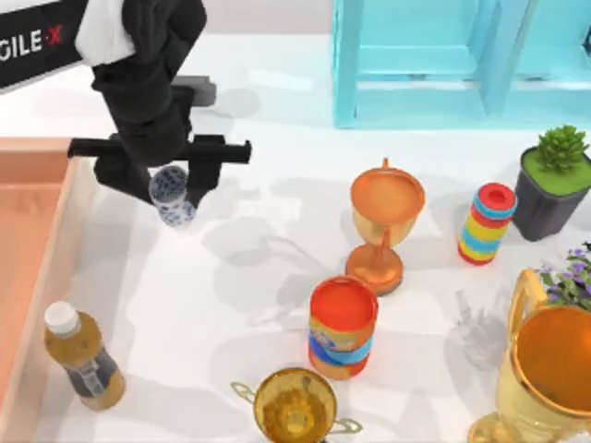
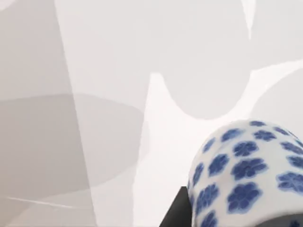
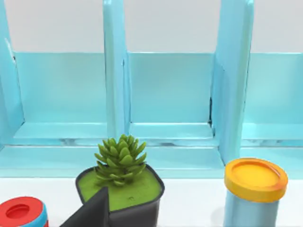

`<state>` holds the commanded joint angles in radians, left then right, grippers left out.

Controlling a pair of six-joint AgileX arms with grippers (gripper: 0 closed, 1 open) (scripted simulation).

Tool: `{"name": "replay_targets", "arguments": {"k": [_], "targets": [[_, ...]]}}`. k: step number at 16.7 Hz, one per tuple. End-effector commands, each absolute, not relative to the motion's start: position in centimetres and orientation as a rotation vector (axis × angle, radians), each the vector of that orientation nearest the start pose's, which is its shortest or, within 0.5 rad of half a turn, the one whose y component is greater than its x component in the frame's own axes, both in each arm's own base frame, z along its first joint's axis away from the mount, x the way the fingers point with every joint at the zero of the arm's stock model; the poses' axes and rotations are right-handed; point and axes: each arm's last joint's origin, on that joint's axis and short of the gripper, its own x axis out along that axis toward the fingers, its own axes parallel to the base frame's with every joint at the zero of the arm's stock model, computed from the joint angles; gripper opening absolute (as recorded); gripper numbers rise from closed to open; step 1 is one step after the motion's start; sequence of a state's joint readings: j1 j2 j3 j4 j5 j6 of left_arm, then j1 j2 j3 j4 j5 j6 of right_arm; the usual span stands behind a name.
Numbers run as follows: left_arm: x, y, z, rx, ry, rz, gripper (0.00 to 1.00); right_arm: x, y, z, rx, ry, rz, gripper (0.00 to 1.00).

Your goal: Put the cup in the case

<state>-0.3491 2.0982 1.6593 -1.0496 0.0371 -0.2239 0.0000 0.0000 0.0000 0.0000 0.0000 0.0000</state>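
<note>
Top view is showing my left gripper (image 1: 175, 189) at about 10 o'clock on the table, its jaws clenched on the cup (image 1: 173, 196), which is hanging above the white surface, just beside the orange case (image 1: 37, 221) at 9 o'clock. I am judging this as the carrying step; next I need to move the cup toward 9 o'clock, over the case wall, then lower and release. Left wrist view is showing the cup's blue flower pattern (image 2: 246, 172) closely, a detail too small from above. Right wrist view is showing a blue shelf (image 3: 165, 90) and a succulent pot (image 3: 120, 187); my right arm is idling there.
</note>
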Motion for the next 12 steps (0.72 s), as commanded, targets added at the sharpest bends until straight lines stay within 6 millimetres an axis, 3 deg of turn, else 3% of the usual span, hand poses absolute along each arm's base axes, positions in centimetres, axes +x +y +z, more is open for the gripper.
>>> {"name": "replay_targets", "arguments": {"k": [2,4,8,10,12], "targets": [[39.0,-10.6,20.6,0.067,1.464,-0.167,0.00,10.6,-0.1,16.0,0.000,0.000,0.000,1.00],[38.5,-6.1,23.1,0.078,1.446,-0.161,0.00,10.6,-0.1,16.0,0.000,0.000,0.000,1.00],[35.5,3.5,25.8,0.070,1.507,-0.064,0.00,10.6,-0.1,16.0,0.000,0.000,0.000,1.00],[33.6,6.7,26.9,0.057,1.536,-0.016,0.00,10.6,-0.1,16.0,0.000,0.000,0.000,1.00],[32.2,8.3,27.8,0.049,1.551,0.012,0.00,10.6,-0.1,16.0,0.000,0.000,0.000,1.00]]}}
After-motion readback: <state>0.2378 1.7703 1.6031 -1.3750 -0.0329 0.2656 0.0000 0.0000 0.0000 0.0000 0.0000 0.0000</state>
